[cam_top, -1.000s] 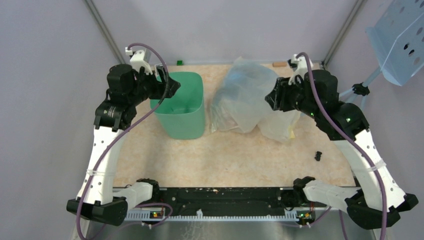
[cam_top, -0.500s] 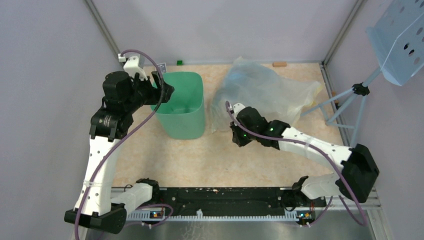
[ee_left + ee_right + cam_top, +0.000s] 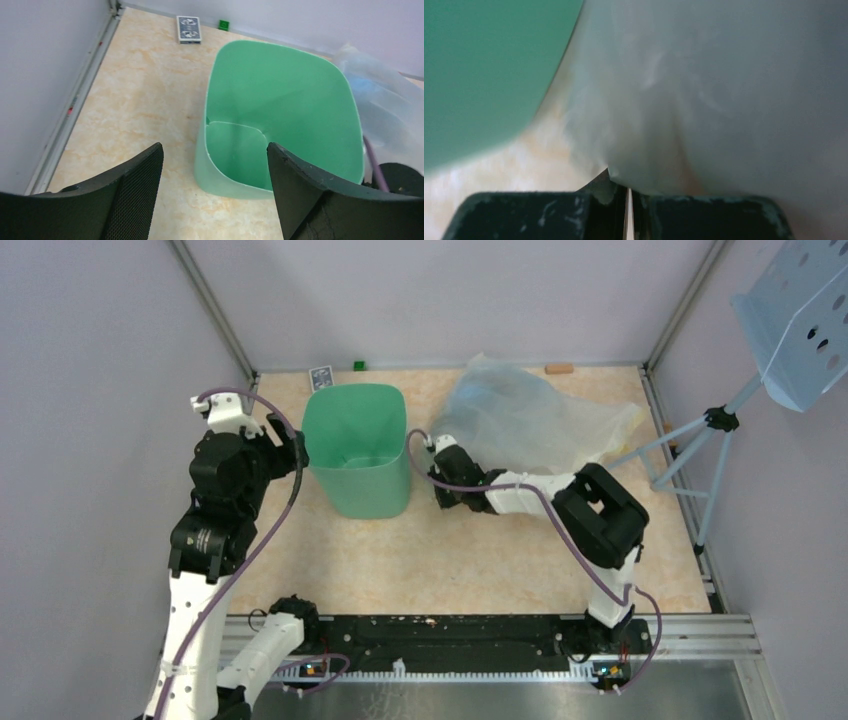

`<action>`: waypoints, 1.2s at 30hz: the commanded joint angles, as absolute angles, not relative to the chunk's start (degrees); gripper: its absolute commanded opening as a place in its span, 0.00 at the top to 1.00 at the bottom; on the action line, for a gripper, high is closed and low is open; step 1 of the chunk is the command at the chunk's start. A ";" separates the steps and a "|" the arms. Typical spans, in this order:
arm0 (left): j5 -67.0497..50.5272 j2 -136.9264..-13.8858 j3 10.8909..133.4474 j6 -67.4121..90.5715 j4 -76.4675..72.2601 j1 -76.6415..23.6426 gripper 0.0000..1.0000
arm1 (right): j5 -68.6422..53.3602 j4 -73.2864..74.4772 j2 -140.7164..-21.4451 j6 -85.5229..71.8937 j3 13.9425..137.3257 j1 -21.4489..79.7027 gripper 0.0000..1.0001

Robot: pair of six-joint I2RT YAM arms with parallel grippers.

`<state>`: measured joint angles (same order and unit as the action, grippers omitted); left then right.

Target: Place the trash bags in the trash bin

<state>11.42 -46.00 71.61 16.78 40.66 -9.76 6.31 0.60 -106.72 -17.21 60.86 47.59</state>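
Left of the bin (image 3: 358,455), our left end effector (image 3: 215,150) hangs above the surface (image 3: 450,560). Its fingers (image 3: 135,192) are spread wide with nothing between them, and its camera looks down into the bin's mouth. The mint-green bin stands upright on the surface. Behind the bin we see a small card (image 3: 189,29) and a tiny green block (image 3: 223,23). Just right of the bin, our right end effector (image 3: 628,190) sits low with its fingers pressed together. Its tips are against the clear plastic bag (image 3: 530,420), which slumps to the right of the bin. We cannot tell whether any film is pinched.
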 commanded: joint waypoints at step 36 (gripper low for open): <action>13.08 -63.16 72.41 12.57 35.86 -7.82 0.16 | -8.20 13.81 -75.26 -14.15 75.82 35.28 0.42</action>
<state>12.71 -61.10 69.73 13.76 37.74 -8.88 -9.02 13.41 -82.89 -13.23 83.94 35.62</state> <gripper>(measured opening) 0.863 0.582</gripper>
